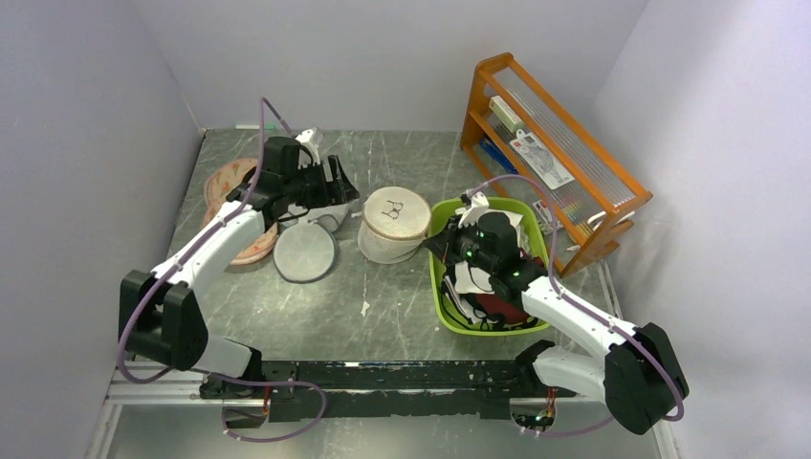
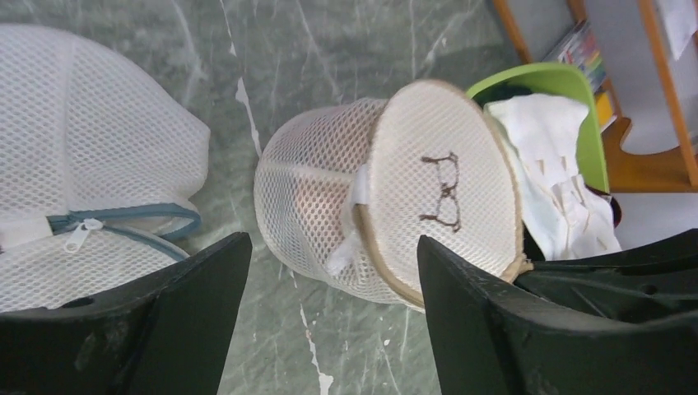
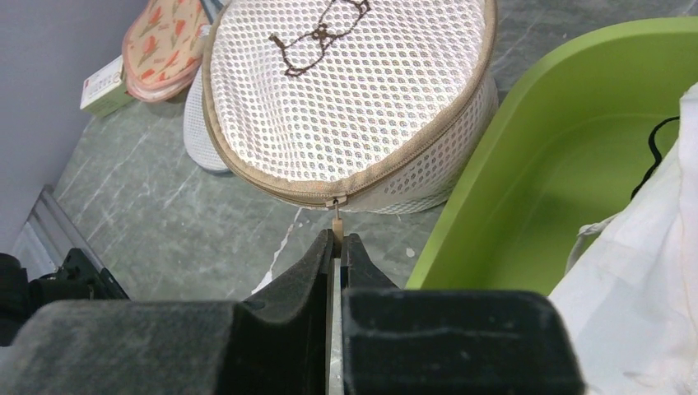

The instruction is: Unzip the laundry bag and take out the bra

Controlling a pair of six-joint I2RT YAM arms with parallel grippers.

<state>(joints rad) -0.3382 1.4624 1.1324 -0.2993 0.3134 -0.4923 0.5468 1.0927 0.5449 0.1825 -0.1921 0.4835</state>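
Right wrist view, right end effector [image 3: 337, 240] clamped on zipper pull [image 3: 336, 212] of laundry bag [image 3: 346, 99], bag just beside green bin [image 3: 527, 164] near worktop's [image 3: 165, 222] right edge, left end effector [image 2: 332, 247] jaws spread wide.

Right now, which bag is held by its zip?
The cream laundry bag with the spectacles mark: the right end effector pinches its zip pull; the white bag and the pink bag lie free.

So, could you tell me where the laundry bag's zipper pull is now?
In the right wrist view the zipper pull hangs at the rim of the laundry bag, pinched in the right hand, beside the green bin.
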